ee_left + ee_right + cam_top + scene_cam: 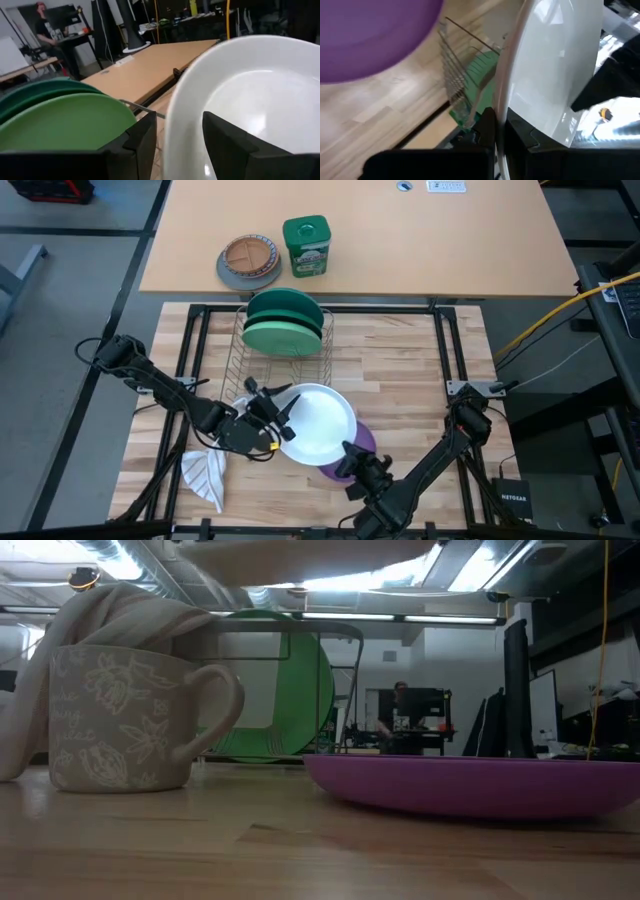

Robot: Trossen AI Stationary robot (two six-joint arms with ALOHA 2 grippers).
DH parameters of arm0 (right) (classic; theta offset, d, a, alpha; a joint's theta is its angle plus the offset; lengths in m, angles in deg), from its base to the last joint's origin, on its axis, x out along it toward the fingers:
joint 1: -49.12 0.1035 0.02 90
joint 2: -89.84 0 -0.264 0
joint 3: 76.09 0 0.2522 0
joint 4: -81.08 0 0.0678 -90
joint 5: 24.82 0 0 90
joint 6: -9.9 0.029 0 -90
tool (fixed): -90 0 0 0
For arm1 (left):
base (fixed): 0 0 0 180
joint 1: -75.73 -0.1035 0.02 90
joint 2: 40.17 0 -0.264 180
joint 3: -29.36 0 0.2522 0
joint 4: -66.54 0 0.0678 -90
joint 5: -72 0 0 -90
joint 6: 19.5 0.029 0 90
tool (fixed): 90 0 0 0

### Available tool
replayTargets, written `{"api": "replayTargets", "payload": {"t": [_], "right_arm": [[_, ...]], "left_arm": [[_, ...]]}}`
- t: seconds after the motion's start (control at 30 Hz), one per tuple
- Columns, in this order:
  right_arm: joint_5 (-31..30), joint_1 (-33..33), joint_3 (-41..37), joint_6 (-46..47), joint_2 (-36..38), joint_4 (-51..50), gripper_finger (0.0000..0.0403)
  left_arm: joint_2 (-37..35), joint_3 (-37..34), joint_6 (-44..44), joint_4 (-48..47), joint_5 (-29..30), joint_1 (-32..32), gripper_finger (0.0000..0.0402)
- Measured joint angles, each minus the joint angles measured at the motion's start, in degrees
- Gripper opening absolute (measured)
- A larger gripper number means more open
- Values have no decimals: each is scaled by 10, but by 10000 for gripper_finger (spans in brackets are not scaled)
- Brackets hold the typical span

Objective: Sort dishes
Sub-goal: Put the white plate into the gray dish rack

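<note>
Overhead, the left jaws (283, 420) are part open around the white plate's rim, one finger to each side, and the right jaws (352, 457) pinch the opposite rim, nearly shut on the thin edge. The purple plate (362, 442) lies on the worktop (400, 380) under the white one, just beside the right jaws. Beyond the left jaws, the teal plate (286, 308) and green plate (283, 335) stand on edge in the wire rack (240, 355); a cloth (205, 473) lies in front and to the left of the left jaws. From worktop height, the purple plate (470, 785) sits flat, a mug (125, 720) with the cloth (120, 615) draped over it stands apart, and a green plate (290, 680) stands upright in the rack behind. Past the left wrist, fingers (227, 137) straddle the white rim (180, 115), green plates (65, 122) just beyond. Past the right wrist, fingers (487, 127) clamp the white plate (550, 65) edge-on, the purple plate (370, 35) to one side and the rack (455, 75) beyond.
</note>
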Motion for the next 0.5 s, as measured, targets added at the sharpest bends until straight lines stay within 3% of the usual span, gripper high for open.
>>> {"api": "replayTargets", "payload": {"t": [0.3,0.5], "right_arm": [[-30,0,0,0,0,0,17],[-33,1,0,0,0,0,17]], "left_arm": [[0,0,-76,0,-1,2,148],[0,0,-83,0,-34,2,142]]}}
